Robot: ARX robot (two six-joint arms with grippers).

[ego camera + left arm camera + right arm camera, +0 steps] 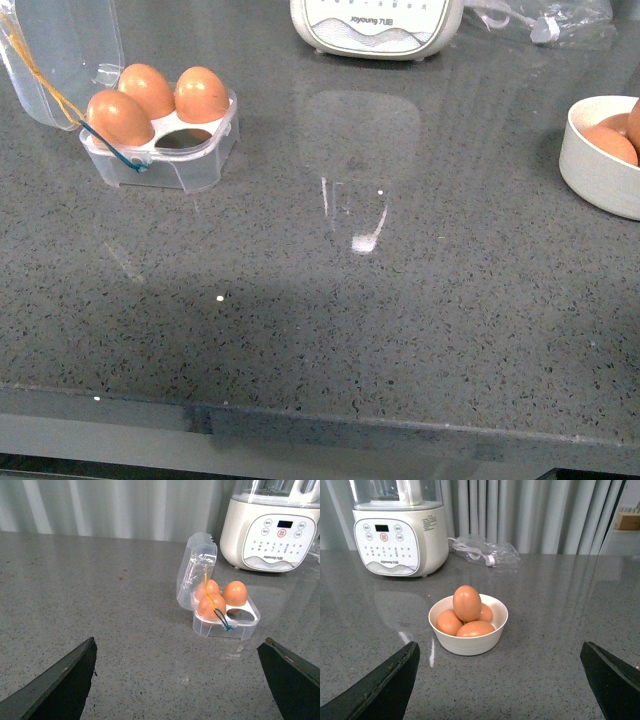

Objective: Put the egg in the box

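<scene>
The box [205, 170] is a clear plastic case at the far left with its lid [60, 50] open. It holds three brown eggs, and its front right cell is empty. It also shows in the left wrist view [225, 629], ahead of my left gripper [177, 680], which is open and empty. Several brown eggs lie in a white bowl [468, 645] ahead of my right gripper [500, 680], which is open and empty. One egg [467, 603] stands on top of the others. The bowl shows at the right edge of the front view [590, 170]. Neither gripper shows in the front view.
A white kitchen appliance [375, 25] stands at the back middle of the grey stone counter; it also shows in the right wrist view [400, 535]. A clear plastic bag with a cable [485, 552] lies beside it. The counter's front edge [320, 420] runs along the bottom.
</scene>
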